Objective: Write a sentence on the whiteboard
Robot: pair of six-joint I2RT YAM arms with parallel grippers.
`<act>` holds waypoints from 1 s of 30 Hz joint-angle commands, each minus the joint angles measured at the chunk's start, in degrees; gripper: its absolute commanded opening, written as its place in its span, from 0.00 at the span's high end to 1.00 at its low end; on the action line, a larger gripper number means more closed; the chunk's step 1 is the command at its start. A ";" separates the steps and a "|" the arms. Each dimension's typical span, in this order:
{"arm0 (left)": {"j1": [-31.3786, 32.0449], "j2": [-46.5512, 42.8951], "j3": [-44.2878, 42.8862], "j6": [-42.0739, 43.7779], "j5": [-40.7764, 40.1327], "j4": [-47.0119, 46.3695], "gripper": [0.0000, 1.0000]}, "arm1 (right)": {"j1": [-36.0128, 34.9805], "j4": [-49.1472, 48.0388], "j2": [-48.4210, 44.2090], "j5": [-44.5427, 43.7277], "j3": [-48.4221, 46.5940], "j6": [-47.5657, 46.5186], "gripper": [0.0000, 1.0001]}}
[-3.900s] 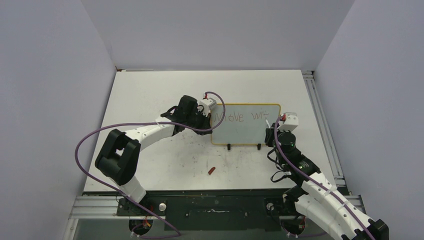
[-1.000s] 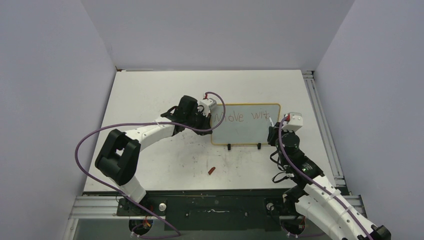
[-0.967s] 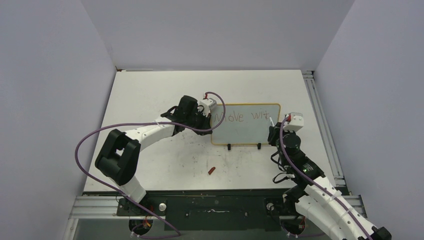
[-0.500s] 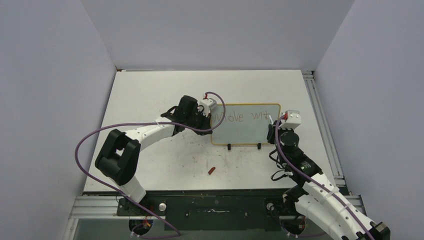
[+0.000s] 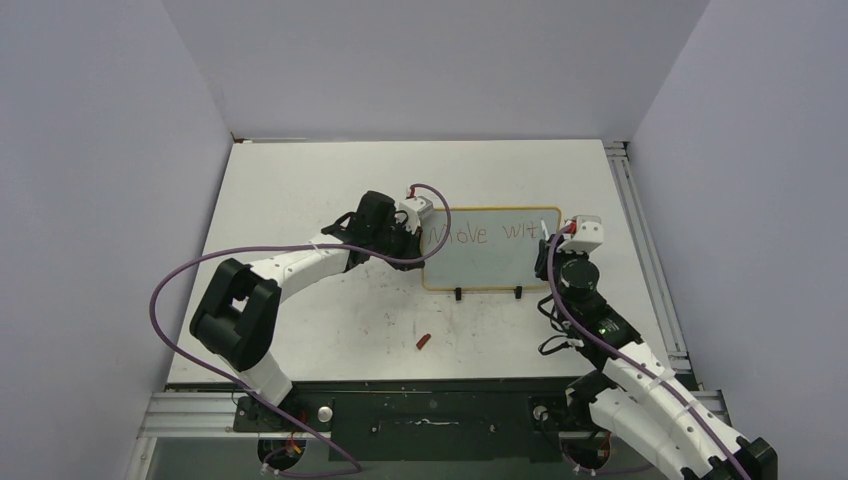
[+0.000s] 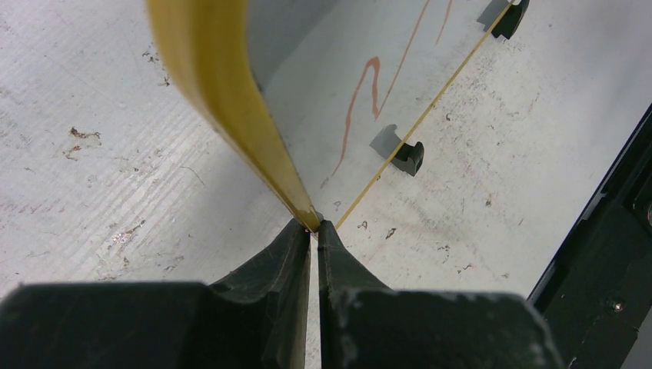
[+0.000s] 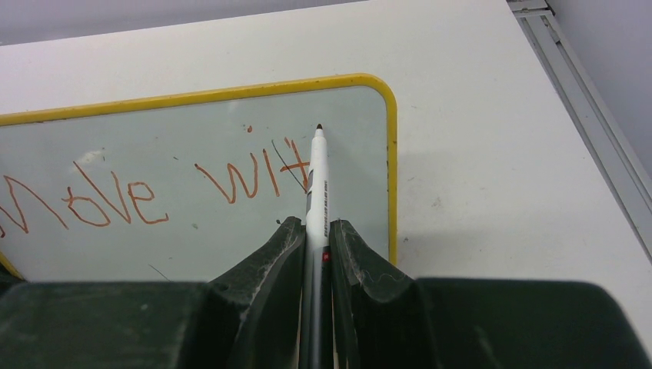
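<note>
Here the left gripper (image 6: pixel 311 231) pinches the glossy, yellow-framed whiteboard (image 7: pixel 192 238), while the right gripper (image 7: pixel 311 227) clamps a slim white marker (image 7: pixel 316 181) beside thin reddish-brown lettering (image 7: pixel 154 194).

Illumination is bright, even and diffuse from above. My arms cast only faint, soft shadows on the table (image 5: pixel 300 180). The whiteboard (image 7: pixel 154 138) face carries a dull sheen without hard glare. In my left wrist view, its near yellow edge is blurred.

Glossy, smooth pale whiteboard (image 7: pixel 154 246); scuffed, matt white table (image 7: pixel 477 154); smooth white plastic marker (image 7: pixel 317 177).
</note>
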State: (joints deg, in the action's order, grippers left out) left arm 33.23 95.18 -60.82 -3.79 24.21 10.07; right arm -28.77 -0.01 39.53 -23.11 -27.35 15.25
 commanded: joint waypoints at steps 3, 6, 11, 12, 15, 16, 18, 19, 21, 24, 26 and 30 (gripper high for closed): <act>0.09 -2.58 -2.24 0.89 0.06 -0.66 0.96 | 1.27 -5.06 1.91 -0.88 -2.69 -1.55 0.95; 0.11 -2.54 -2.28 0.89 0.14 -0.66 0.96 | 1.67 -5.33 2.55 -0.68 -2.54 -1.56 0.95; 0.16 -2.54 -2.29 0.89 0.15 -0.66 0.96 | 2.14 -4.70 2.89 -0.44 -2.39 -1.29 0.95; 0.15 -2.58 -2.29 0.89 0.18 -0.66 0.96 | 2.10 -4.23 3.11 -0.33 -2.62 -1.12 0.95; 0.12 -2.71 -2.31 0.85 0.18 -0.66 0.96 | 2.13 -2.66 3.17 0.07 -2.52 -0.22 0.95; 0.15 -2.81 -2.24 0.82 0.23 -0.66 0.96 | 2.09 -2.10 2.92 0.17 -2.41 0.11 0.95; 0.16 -2.80 -2.30 0.80 0.24 -0.66 0.96 | 2.16 -0.83 2.16 0.12 -2.00 0.72 0.95; 0.16 -2.80 -2.30 0.80 0.23 -0.66 0.96 | 2.10 -0.26 1.67 0.16 -1.86 1.11 0.95; 0.16 -2.89 -2.29 0.72 0.33 -0.75 0.96 | 2.12 1.92 0.93 0.60 -1.54 1.94 0.95; 0.16 -2.98 -2.29 0.65 0.40 -0.84 0.96 | 2.14 4.02 0.41 1.50 -1.09 3.18 0.95; 0.16 -2.98 -2.29 0.63 0.42 -0.84 0.96 | 2.14 4.81 0.28 1.71 -0.51 3.82 0.95; 0.16 -2.98 -2.24 0.63 0.32 -0.84 0.96 | 2.18 5.73 0.67 2.90 0.34 5.36 0.95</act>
State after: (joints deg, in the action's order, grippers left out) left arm 33.23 95.15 -60.82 -3.79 24.23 10.07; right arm -26.98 4.51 40.51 -21.63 -27.59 18.26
